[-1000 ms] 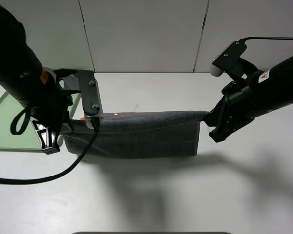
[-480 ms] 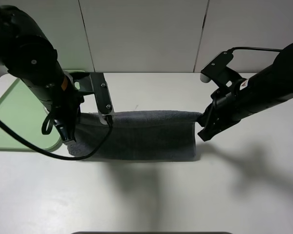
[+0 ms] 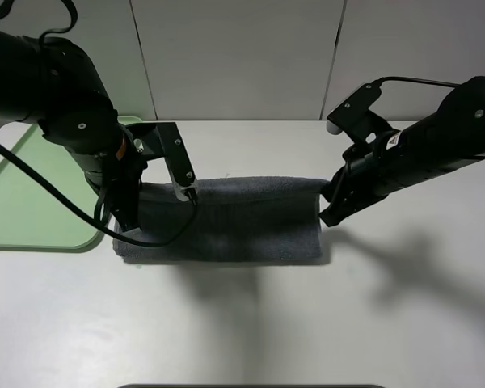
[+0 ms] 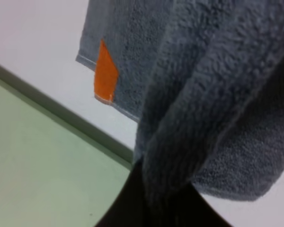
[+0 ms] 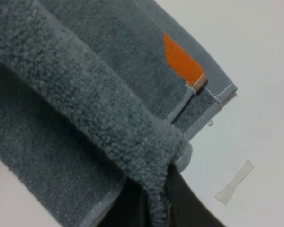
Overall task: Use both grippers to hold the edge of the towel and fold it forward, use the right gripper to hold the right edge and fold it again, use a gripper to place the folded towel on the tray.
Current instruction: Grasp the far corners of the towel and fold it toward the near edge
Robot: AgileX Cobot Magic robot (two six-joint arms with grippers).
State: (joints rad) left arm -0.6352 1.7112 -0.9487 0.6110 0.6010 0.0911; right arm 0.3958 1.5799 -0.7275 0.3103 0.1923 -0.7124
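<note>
The dark grey towel (image 3: 234,222) lies doubled over on the table, its upper layer still raised along the far edge. My left gripper (image 3: 131,212) is shut on the towel's left corner, and my right gripper (image 3: 328,204) is shut on its right corner. In the left wrist view the pinched cloth (image 4: 199,118) bunches above the black jaws (image 4: 151,205), with an orange stripe (image 4: 106,71) on the layer beneath. The right wrist view shows the same grip (image 5: 149,203) and an orange stripe (image 5: 182,59). The pale green tray (image 3: 24,202) sits at the left, just beside the towel.
A small white scrap (image 5: 234,182) lies on the table near the towel's right corner. The tray's rim (image 4: 71,123) runs close to the towel's left corner. A white panelled wall (image 3: 242,56) stands behind the table.
Both arms carried the held edge away over the far edge and lowered it, so the orange stripe is now covered in the high view. The left arm swung right, the right arm slightly left.
</note>
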